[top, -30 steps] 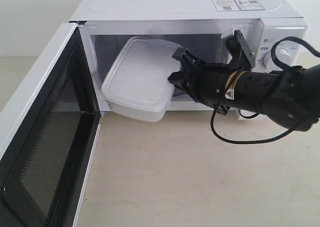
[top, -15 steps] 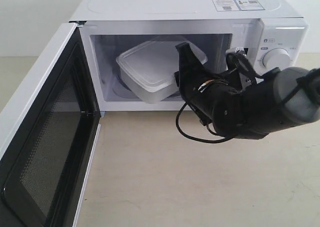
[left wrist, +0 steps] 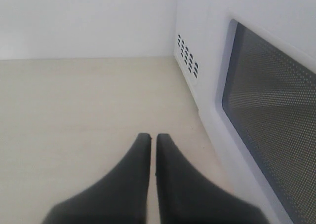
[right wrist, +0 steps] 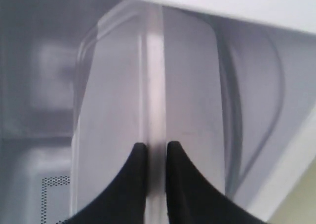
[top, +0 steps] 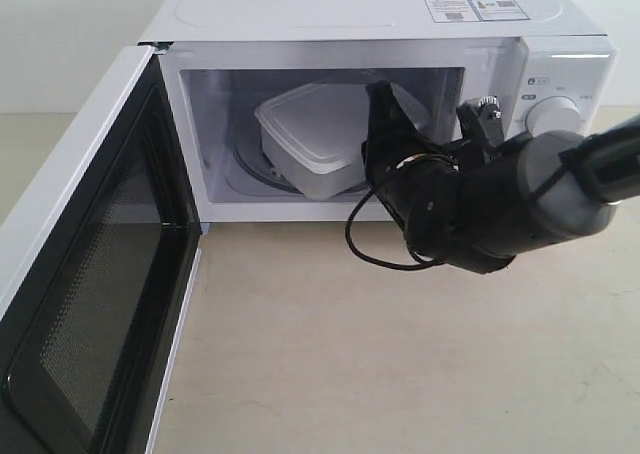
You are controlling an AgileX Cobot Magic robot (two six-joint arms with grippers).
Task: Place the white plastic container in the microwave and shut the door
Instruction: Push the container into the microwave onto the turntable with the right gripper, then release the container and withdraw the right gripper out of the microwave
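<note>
Right fingers [right wrist: 133,184] clenched on rim of translucent-white rectangular plastic container [top: 310,139] inside white microwave [top: 330,9]; set level before release. Left fingers [left wrist: 123,184] closed, empty.

Left gripper [left wrist: 149,135]: two black fingers [left wrist: 123,184] occupy the foreground at the centre of the frame, drawn together with only a thin slit between the tips; nothing is held. Beige tabletop [left wrist: 74,105]: fills the middle of the frame under and ahead of the fingertips. Door [left wrist: 213,113]: white outer face just beside the gripper, with its dark mesh window [left wrist: 271,120]. Vent slots [left wrist: 186,62]: a small dark cluster on the white surface beyond the window. Wall [left wrist: 84,21]: plain white, in the background
</note>
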